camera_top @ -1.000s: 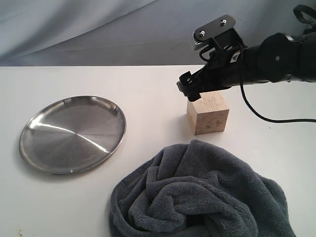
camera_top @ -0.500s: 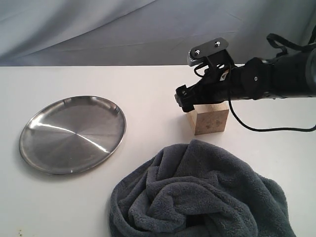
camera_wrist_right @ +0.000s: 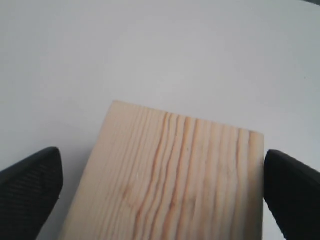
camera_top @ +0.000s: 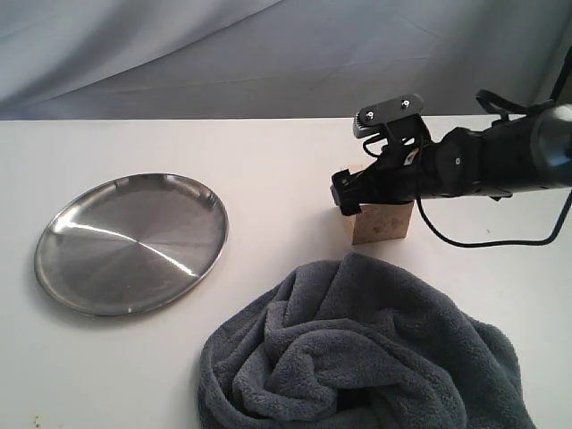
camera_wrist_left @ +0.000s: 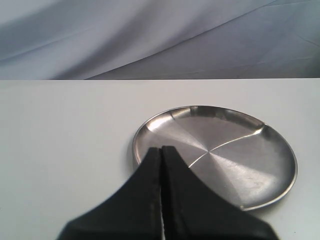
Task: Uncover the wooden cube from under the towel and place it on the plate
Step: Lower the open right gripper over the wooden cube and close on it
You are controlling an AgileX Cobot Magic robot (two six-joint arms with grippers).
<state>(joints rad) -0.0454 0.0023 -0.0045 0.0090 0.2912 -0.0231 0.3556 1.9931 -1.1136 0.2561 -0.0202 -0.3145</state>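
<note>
The wooden cube (camera_top: 381, 223) stands uncovered on the white table, right of centre. My right gripper (camera_top: 368, 191) has come down over it and is open. In the right wrist view the cube's grained top (camera_wrist_right: 170, 175) fills the space between the two black fingers (camera_wrist_right: 30, 192), with a gap showing on one side. The towel (camera_top: 357, 349) lies bunched in a heap at the front, just in front of the cube. On the left sits the steel plate (camera_top: 131, 241), with nothing on it. My left gripper (camera_wrist_left: 161, 151) is shut, and its tip points at the plate (camera_wrist_left: 225, 150).
A grey-blue cloth backdrop (camera_top: 223, 54) hangs behind the table's far edge. The right arm's black cable (camera_top: 483, 239) loops down onto the table to the right of the cube.
My right gripper has dropped from just above the cube to straddle its top, and the arm has lowered toward the table. Cube, towel and plate have not moved.
</note>
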